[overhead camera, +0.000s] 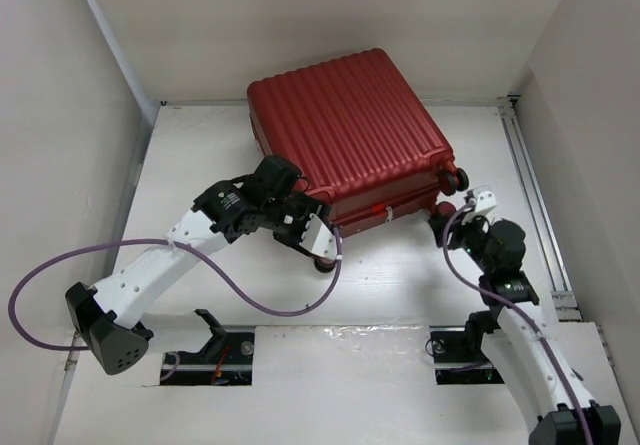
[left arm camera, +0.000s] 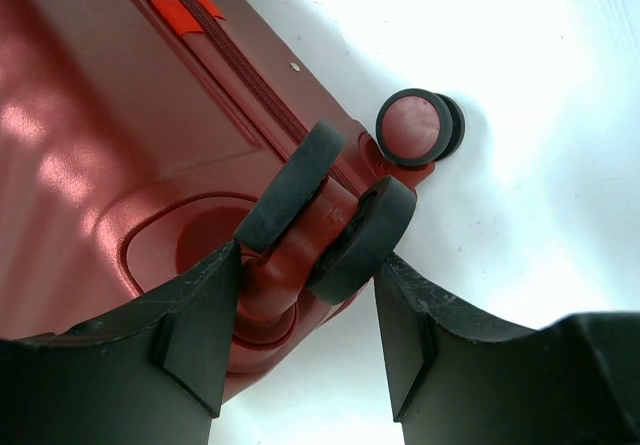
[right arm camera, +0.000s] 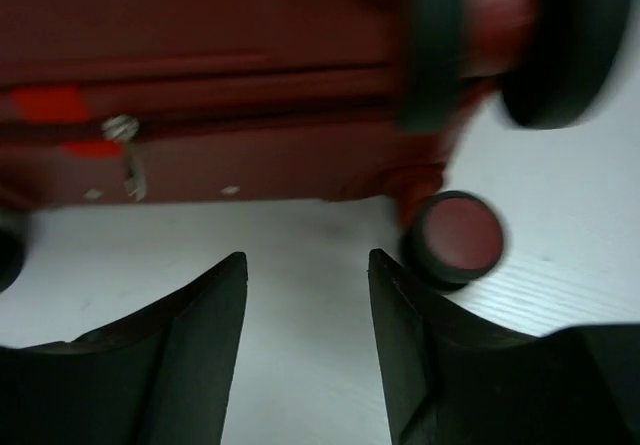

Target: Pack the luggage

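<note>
Dark-red and ribbed, the luggage (overhead camera: 350, 125) lies flat and shut on the white tabletop (overhead camera: 400, 285), in the upper middle of the top view, with its wheeled end toward the bottom of the frame. The left hand (left arm camera: 308, 260) sits at the case's lower left corner. In its wrist view the two black fingers (left arm camera: 200, 335) are half closed on a twin wheel (left arm camera: 330, 210), one finger against each outer tyre. A second wheel (left arm camera: 418, 128) stands beyond it in the upper right of that frame. A zip line (left arm camera: 240, 65) runs up to the top left.

The right hand (right arm camera: 306, 258) is at the lower right corner of the case. Its view is blurred, but the fingers stand apart with only bare tabletop between them. A single wheel (right arm camera: 458, 235) is just right of them, untouched.
</note>
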Controlling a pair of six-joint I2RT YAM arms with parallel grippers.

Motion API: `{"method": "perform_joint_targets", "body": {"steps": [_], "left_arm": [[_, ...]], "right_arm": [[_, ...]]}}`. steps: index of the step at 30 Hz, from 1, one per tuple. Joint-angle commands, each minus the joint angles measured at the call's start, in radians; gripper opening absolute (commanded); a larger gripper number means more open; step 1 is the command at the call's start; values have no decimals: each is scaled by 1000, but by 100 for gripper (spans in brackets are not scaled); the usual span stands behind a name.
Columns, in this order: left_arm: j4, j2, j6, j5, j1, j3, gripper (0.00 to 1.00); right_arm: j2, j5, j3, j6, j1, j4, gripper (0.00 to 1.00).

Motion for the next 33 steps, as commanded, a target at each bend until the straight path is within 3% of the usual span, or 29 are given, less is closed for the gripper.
{"method": "perform_joint_targets", "body": {"steps": [1, 4, 8, 17, 24, 28, 30, 33], "left_arm": [[32, -52, -176, 60, -7, 27, 0], [43, -32, -197, 70, -7, 38, 0], [43, -23, -208, 70, -7, 56, 0], [52, -22, -228, 70, -7, 65, 0], [52, -23, -228, 70, -7, 56, 0], [52, -23, -219, 70, -7, 56, 0], [52, -23, -219, 59, -7, 56, 0], [52, -23, -210, 50, -7, 56, 0]], "right_arm": [[3, -79, -51, 11, 125, 61, 57], [83, -68, -71, 50, 270, 226, 67], [253, -28, -59, 87, 353, 432, 70], [554, -47, -17, 153, 319, 719, 67], [592, -73, 16, 172, 319, 778, 66], [592, -39, 39, 172, 319, 753, 55], [592, -17, 51, 172, 319, 727, 43], [604, -28, 52, 172, 319, 716, 40]]}}
